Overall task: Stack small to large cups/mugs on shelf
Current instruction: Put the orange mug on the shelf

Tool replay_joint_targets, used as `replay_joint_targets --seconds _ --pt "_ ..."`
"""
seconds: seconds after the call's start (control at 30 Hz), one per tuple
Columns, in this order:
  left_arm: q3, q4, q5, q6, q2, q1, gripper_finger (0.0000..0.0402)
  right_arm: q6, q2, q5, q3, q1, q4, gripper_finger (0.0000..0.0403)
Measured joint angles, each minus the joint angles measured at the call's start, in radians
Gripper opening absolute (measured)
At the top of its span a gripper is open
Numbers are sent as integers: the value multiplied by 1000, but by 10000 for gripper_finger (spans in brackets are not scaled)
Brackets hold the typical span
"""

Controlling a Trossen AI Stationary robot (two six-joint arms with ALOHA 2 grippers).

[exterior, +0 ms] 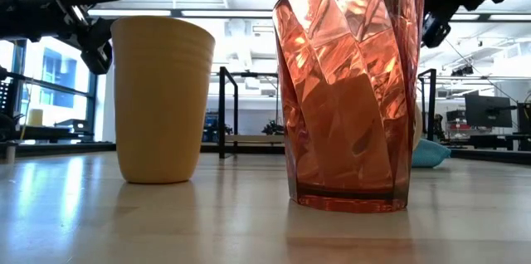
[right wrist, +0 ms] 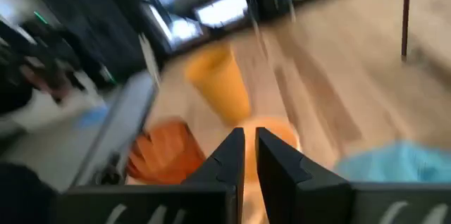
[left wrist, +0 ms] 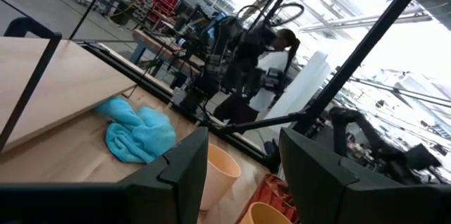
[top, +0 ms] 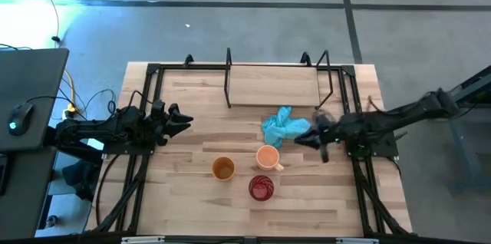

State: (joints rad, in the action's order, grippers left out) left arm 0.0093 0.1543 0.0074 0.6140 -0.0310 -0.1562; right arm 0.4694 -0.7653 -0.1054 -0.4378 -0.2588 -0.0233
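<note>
Cups are grouped near the table's front middle: pale orange mug [top: 268, 156], amber-orange cup [top: 223, 169] and red translucent cup [top: 261, 187], all unstacked and off the shelf [top: 273, 84] at the rear edge. The right end effector [top: 303, 140] is held nearly closed and empty beside the mug, probably for an approach. The left end effector [top: 186, 121] is parked open near the left edge. A blue cloth [top: 282, 126] partly occupies the path between mug and shelf.

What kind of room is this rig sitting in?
Likely a lab or open workshop: a bare concrete floor around the table, a monitor on a desk behind, and a person among racks.
</note>
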Motion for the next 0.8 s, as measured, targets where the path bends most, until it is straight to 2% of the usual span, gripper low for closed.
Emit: replay_joint_targets --seconds 0.1,0.2,0.4,0.6,0.8 --pt "0 0 0 0 0 0 166 45 -117 -4 -73 -35 31 53" --pt "0 -1 1 0 0 0 166 81 -208 -3 -142 -69 30 96" --pt "0 -36 22 -1 0 0 166 227 -322 -7 -236 -142 121 176" --pt "0 -103 34 -1 0 0 166 471 -389 -119 -249 -253 207 181" --pt "0 -113 38 -3 0 0 166 579 -466 -303 -250 -344 170 170"
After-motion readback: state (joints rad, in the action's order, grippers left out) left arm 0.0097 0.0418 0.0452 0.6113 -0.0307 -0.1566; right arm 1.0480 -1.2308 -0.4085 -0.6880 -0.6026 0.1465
